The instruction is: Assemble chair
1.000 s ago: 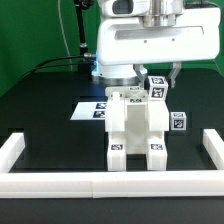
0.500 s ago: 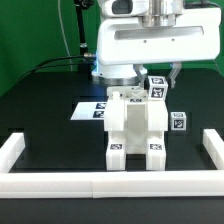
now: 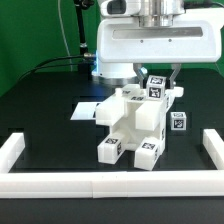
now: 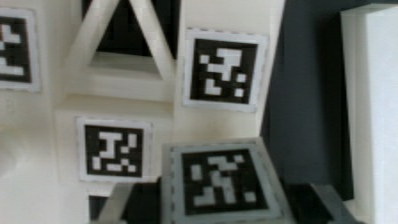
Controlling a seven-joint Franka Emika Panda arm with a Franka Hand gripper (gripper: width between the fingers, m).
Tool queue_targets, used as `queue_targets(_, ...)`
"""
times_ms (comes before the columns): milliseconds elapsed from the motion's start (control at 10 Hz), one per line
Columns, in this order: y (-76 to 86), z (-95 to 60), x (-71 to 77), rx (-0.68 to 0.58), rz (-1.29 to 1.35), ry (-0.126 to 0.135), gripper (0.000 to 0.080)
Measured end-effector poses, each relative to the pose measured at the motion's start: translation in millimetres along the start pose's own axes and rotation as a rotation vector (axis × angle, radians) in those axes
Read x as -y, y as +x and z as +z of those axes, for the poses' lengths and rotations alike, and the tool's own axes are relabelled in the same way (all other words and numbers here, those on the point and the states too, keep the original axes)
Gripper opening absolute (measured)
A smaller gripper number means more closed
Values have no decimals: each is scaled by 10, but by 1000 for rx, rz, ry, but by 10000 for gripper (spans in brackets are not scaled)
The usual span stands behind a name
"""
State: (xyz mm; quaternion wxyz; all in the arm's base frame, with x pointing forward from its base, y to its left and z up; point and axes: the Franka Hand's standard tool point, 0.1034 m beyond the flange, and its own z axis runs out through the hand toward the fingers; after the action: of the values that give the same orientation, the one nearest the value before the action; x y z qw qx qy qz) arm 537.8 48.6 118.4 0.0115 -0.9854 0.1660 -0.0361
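Observation:
The chair [image 3: 133, 122] is a white blocky assembly with tagged legs, standing askew in the middle of the black table, its two leg ends pointing toward the exterior view's lower left. My gripper [image 3: 158, 78] hangs over its upper right part, shut on a tagged white cube on the chair. In the wrist view that tagged cube [image 4: 217, 178] sits between my dark fingers [image 4: 322, 203], with the chair's braced panel [image 4: 134, 70] and more tags beyond it. A loose tagged white cube [image 3: 178, 122] lies just to the exterior view's right of the chair.
The marker board [image 3: 87, 110] lies flat behind the chair on the exterior view's left, partly covered by it. Long white border rails run along the left [image 3: 12, 150], front [image 3: 110, 183] and right [image 3: 212, 146]. The robot's white base [image 3: 150, 45] stands behind.
The chair has swung round and tilted in my grip: its leg ends moved toward the exterior view's left and it stands skewed instead of square. The loose cube has not moved.

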Motion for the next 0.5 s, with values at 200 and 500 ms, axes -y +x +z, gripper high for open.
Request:
queue_targets(200,0,0,-1,0,-23,0,387)
queue_targets(500,49,-61,-19,27,-267,0,610)
